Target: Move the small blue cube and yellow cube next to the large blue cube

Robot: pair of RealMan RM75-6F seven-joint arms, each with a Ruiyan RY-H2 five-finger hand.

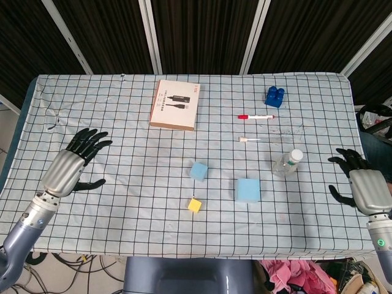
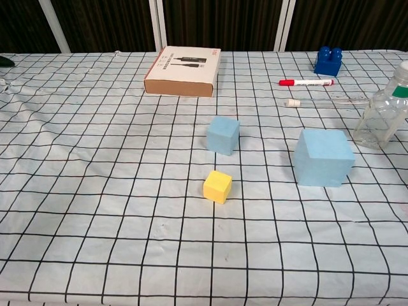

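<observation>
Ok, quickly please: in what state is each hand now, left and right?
Left hand: open, fingers spread, holding nothing, above the table's left edge.
Right hand: open, fingers apart, holding nothing, at the table's right edge.

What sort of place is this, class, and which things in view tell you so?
Probably a robot lab test bench: a table under a checked cloth, foam cubes such as the large blue cube set out as props, and a left robot hand and right robot hand waiting open.
</observation>
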